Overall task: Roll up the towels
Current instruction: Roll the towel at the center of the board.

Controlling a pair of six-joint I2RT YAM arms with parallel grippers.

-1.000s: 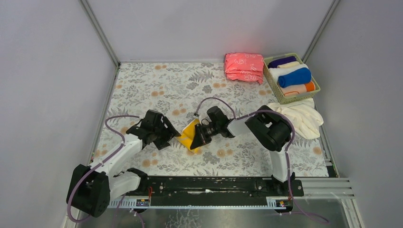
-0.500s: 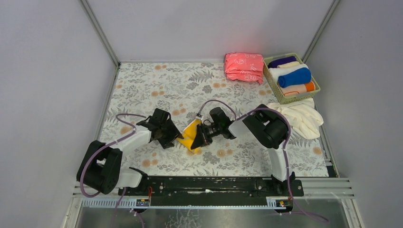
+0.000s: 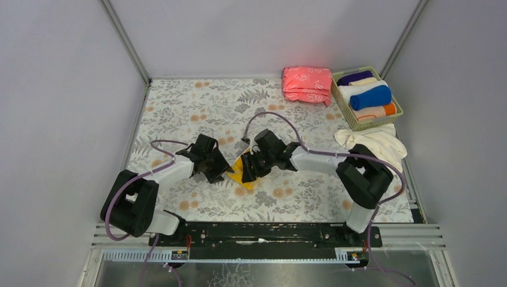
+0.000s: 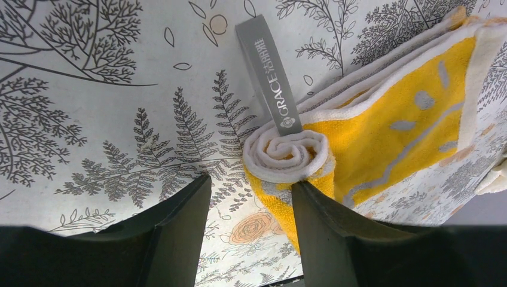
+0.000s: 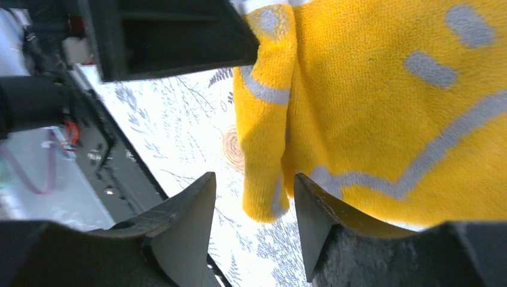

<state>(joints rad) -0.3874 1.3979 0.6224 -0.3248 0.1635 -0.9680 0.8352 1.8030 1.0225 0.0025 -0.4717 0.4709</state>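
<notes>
A yellow towel (image 3: 241, 171) with grey print lies mid-table, partly rolled. In the left wrist view its rolled end (image 4: 287, 153) shows a white spiral, with a grey label (image 4: 268, 76) beside it. My left gripper (image 3: 225, 171) is open at that end; one finger (image 4: 335, 230) rests over the roll's edge, the other stands apart on the tablecloth. My right gripper (image 3: 247, 170) is open on the towel's other side. In the right wrist view a yellow fold (image 5: 266, 149) hangs between its jaws with a gap on the left.
A green basket (image 3: 345, 106) at the back right holds rolled towels, among them a blue one (image 3: 370, 97) and an orange one (image 3: 384, 111). A cream-white heap (image 3: 376, 146) lies in front of it. A folded pink stack (image 3: 307, 85) sits left of the basket.
The right gripper has opened and let go of the yellow towel, its elbow swinging out rightward. The left gripper has moved right to the roll's end, jaws narrowing.
</notes>
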